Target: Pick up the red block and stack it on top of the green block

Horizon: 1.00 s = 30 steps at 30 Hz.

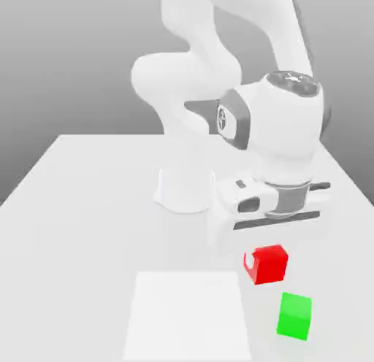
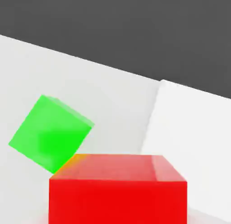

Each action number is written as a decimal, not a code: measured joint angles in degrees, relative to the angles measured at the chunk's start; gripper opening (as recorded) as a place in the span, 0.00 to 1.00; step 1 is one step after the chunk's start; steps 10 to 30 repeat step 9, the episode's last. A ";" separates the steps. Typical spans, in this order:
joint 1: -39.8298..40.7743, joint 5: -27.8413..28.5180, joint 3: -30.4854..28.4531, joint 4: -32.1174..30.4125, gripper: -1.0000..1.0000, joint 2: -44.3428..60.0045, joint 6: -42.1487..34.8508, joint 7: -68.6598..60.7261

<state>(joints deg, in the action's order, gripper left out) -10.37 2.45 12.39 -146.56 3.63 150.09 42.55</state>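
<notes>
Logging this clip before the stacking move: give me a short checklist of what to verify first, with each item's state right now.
1. End effector shut on the red block: ok; the block hangs under the hand.
2. Red block lifted off the table: ok; it sits above the surface in the exterior view.
3. Green block free and resting on the table: ok.
4. Red block centred over the green block: not ok; it is offset toward the exterior view's left and farther back.
5. Faces of the two blocks aligned: not ok; in the hand view the green block looks rotated relative to the red one.
6. Enough height to pass over the green block: cannot tell.
</notes>
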 joint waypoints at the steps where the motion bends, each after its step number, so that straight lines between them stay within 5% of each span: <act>1: -0.12 0.24 0.16 0.78 0.00 1.45 0.63 -0.84; 5: -1.19 3.91 -1.37 1.85 0.00 9.20 7.11 0.86; 6: -1.51 4.56 -1.80 1.94 1.00 10.56 8.35 1.28; 30: -1.51 4.56 -1.80 1.94 1.00 10.56 8.35 1.28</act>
